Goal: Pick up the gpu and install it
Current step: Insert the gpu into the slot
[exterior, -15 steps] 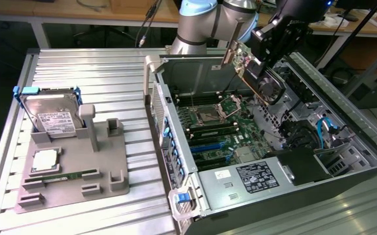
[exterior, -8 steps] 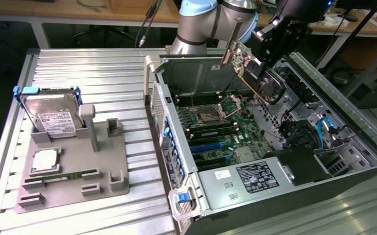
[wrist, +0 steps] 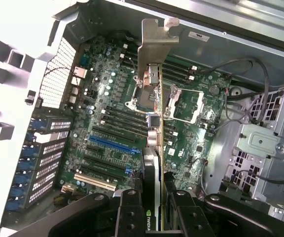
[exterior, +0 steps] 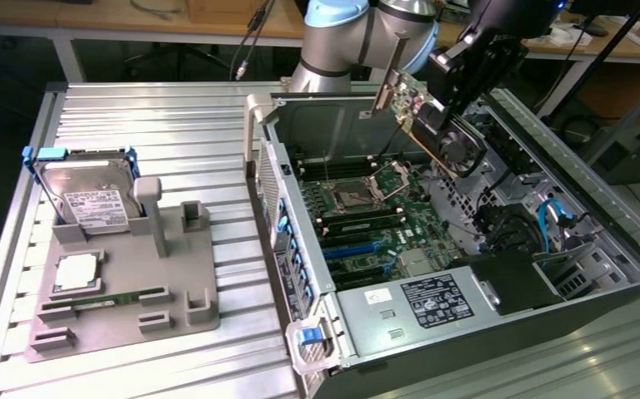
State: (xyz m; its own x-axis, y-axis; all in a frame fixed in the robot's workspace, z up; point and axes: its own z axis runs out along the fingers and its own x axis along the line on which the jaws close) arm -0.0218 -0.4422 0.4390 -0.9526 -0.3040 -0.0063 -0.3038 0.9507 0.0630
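Note:
The gpu [exterior: 461, 150] hangs in the air above the open computer case [exterior: 297, 199], tilted, with its round black fan facing the exterior view's right and its silver end bracket [exterior: 391, 87] toward the back wall. My gripper [exterior: 445, 112] is shut on the card from above. In the wrist view the gpu [wrist: 152, 148] shows edge-on between my black fingers [wrist: 129, 212], its bracket [wrist: 157, 42] farthest from the camera. My gripper [wrist: 154, 215] holds it clear above the motherboard [wrist: 107, 103], and the card touches no slot.
Below lie the blue expansion slot [wrist: 110, 144], the CPU socket [wrist: 186, 106] and the memory slots. Drive bays with cables [exterior: 553, 216] and a power supply [exterior: 436, 299] fill the case's near side. A grey holder [exterior: 131, 274] carries a hard drive [exterior: 87, 195] and a memory stick [exterior: 110, 298].

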